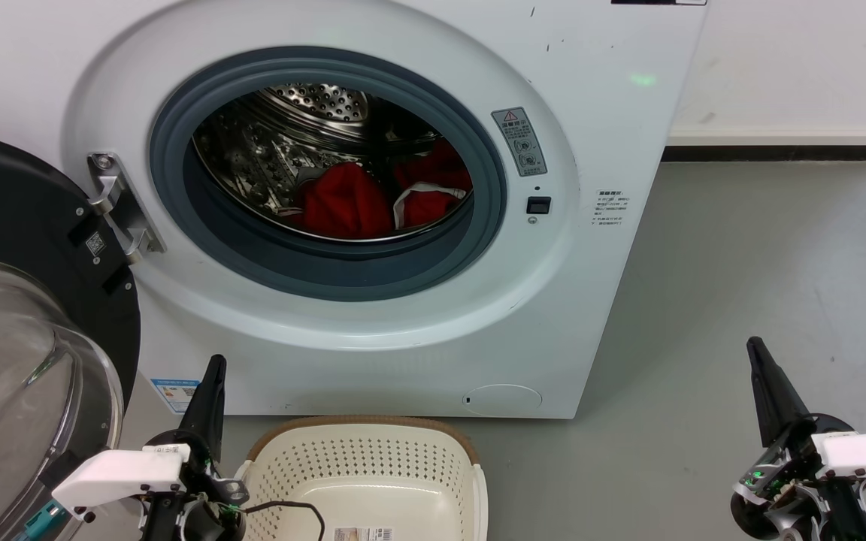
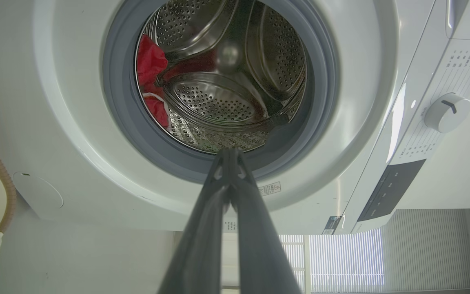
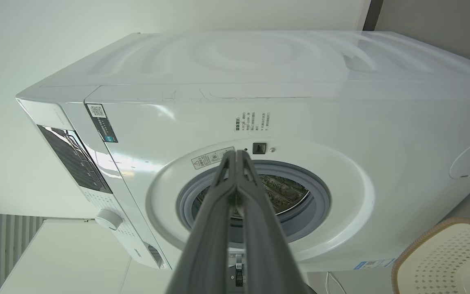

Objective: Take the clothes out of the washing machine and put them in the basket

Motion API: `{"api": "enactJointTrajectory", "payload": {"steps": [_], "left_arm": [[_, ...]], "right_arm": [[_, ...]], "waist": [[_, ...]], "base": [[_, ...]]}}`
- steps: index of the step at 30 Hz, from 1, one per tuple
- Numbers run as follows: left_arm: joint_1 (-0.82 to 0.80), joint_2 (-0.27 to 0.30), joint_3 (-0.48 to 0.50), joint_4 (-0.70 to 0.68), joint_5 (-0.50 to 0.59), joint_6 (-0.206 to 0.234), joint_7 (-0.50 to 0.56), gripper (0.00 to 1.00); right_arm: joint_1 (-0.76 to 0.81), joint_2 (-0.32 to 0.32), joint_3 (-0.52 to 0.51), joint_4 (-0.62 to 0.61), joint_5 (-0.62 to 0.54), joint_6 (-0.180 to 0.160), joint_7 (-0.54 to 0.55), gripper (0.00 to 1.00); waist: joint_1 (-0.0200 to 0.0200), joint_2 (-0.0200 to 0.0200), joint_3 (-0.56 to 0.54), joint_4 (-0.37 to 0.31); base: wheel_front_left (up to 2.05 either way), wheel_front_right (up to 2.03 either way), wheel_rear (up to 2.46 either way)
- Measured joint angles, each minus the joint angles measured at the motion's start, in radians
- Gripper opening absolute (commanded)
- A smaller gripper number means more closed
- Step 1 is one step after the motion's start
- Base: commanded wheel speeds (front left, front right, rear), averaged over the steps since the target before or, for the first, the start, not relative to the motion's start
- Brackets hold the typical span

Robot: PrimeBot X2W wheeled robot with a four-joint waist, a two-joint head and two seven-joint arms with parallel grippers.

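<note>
Two claws, left gripper (image 1: 213,366) and right gripper (image 1: 754,346), fingers pressed together, holding nothing. Bright red fabric clothes with white trim (image 1: 346,203) lie in the large white front-loading washing machine (image 1: 591,113), black-framed glass door (image 1: 27,225) swung open. Small cream perforated plastic basket with brown rim (image 1: 361,422) sits on the floor just before the machine, beside the left gripper.

The left tool (image 1: 215,368) points up with a slight lean to the right, its two long dark fingers (image 2: 204,228) pressed together to the tips. The white left wrist housing (image 1: 119,475) sits beside its base, angled out to the left. The right tool (image 1: 758,352) leans up and left, its fingers closed together in the same way. The white right wrist housing (image 1: 863,455) lies to the right of its base, with a small green light (image 1: 756,475) glowing at that base.
</note>
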Motion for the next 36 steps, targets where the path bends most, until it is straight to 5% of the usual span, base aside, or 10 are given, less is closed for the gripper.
{"api": "enactJointTrajectory", "payload": {"steps": [18, 19, 36], "left_arm": [[0.000, 0.000, 0.000, 0.000, 0.000, 0.000, 0.000, 0.00], [0.000, 0.000, 0.000, 0.000, 0.000, 0.000, 0.000, 1.00], [0.059, -0.004, 0.024, 0.008, 0.125, 0.000, -0.077, 1.00]], "right_arm": [[0.000, 0.000, 0.000, 0.000, 0.000, 0.000, 0.000, 0.00], [0.000, 0.000, 0.000, 0.000, 0.000, 0.000, 0.000, 1.00], [0.047, 0.006, 0.003, 0.024, -0.101, 0.000, -0.077, 1.00]], "waist": [[0.0000, 0.0000, 0.000, 0.000], [0.0000, 0.0000, 0.000, 0.000], [0.0000, 0.0000, 0.004, -0.005]], "base": [[0.00, 0.00, 0.00], [0.00, 0.00, 0.00], [0.00, 0.00, 0.00]]}}
